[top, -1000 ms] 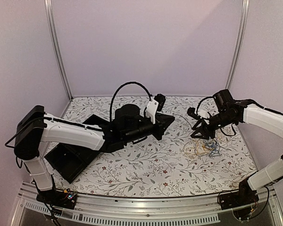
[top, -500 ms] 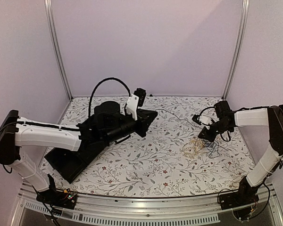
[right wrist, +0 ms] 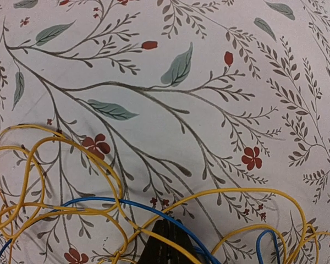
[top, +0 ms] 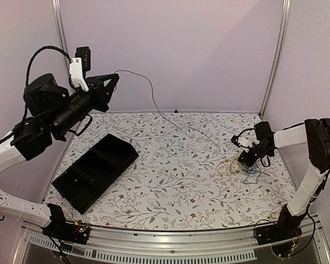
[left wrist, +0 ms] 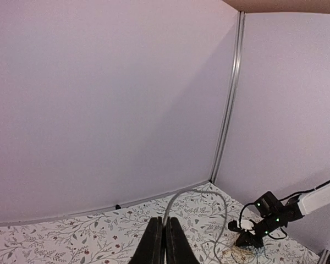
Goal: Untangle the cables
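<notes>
One grey cable (top: 154, 102) hangs pinched in the raised left gripper (top: 111, 81). Right gripper (top: 245, 161), pressed together, sits in the tangle (top: 235, 169).

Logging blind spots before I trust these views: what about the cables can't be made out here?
Top external: which strands cross which in the tangle; too small.
Right wrist: whether the right gripper pins the blue cable or a yellow cable; the bottom edge cuts its fingers off.
Left wrist: how deep the grey cable sits in the left gripper; its shut fingers hide that.
</notes>
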Robot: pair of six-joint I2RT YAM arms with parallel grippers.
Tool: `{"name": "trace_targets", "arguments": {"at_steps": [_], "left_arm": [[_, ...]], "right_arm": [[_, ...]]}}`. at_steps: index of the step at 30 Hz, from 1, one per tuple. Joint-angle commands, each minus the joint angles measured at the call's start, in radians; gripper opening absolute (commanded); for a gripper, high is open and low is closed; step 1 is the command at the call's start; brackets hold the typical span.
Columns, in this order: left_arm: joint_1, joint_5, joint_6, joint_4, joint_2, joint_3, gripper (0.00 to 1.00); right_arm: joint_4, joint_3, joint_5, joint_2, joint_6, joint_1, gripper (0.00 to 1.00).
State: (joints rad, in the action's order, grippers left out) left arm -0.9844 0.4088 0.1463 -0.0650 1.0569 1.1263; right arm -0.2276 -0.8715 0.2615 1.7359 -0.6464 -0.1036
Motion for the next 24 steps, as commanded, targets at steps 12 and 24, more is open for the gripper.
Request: {"name": "trace_targets", "arguments": {"at_steps": [12,24], "left_arm": [[0.137,0.101,-0.032,0.516,-0.074,0.219,0.0],[0.256,-0.008,0.018,0.584,-0.043,0.209,0.0]], "right_arm": [[-0.099,-0.066,0.037,0.017,0.041,0.008,0.2],[-0.368,-0.166,0.374,-0.224,0.013,-0.006,0.68]]}}
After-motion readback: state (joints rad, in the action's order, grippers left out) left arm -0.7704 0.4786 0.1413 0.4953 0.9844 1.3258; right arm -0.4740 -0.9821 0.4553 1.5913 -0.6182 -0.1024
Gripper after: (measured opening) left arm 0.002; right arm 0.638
